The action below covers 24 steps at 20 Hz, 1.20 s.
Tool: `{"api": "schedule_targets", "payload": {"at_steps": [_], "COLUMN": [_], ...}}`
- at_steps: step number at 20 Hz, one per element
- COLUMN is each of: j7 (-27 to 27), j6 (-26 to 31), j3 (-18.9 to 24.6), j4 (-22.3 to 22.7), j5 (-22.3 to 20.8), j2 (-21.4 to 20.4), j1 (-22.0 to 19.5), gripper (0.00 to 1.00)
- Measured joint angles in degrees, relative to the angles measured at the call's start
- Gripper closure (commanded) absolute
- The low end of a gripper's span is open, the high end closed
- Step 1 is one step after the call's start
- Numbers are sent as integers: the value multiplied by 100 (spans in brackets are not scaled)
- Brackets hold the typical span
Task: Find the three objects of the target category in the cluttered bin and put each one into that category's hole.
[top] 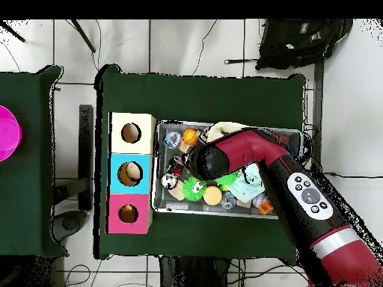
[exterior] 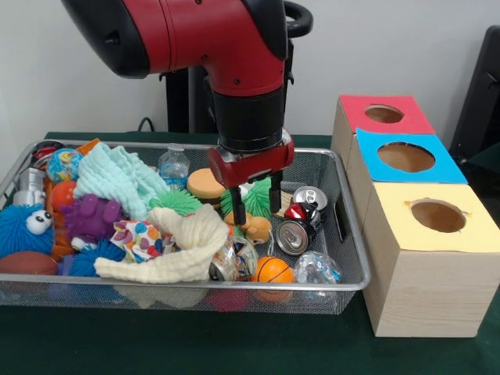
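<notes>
My gripper (exterior: 256, 205) hangs over the middle of the wire bin (exterior: 355, 277), open. Its two black fingers (exterior: 237, 209) are in front of a green spiky ball (exterior: 255, 195), and I cannot tell whether they touch it. Just right of the fingers lie a silver can (exterior: 293, 237), a second can (exterior: 311, 197) and a red can (exterior: 300, 211). The wooden box has a red-topped hole (exterior: 383, 114), a blue-topped hole (exterior: 406, 157) and a yellow-topped hole (exterior: 438, 216). In the overhead view the arm's wrist (top: 208, 161) hides the gripper, and something pale shows in the blue hole (top: 131, 173).
The bin also holds a toy burger (exterior: 205, 185), a small basketball (exterior: 273, 270), a cream cloth (exterior: 183, 246), a mint cloth (exterior: 117, 176), a blue fuzzy toy (exterior: 23, 228), a purple toy (exterior: 92, 216) and a water bottle (exterior: 173, 166). The box stands against the bin's right side.
</notes>
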Motion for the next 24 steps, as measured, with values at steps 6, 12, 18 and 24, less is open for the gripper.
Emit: {"api": "schedule_targets", "payload": {"at_steps": [6, 12, 18, 24], "j7": [0, 0, 0, 0], "j6": [-1, -1, -1, -1], "j3": [0, -1, 0, -2], "j4": [2, 5, 5, 33], "j5": [-12, -26, -44, -126], "j2": [11, 20, 91, 222], "j1": [-11, -130, -262, -358], "gripper": [0, 0, 0, 0]}}
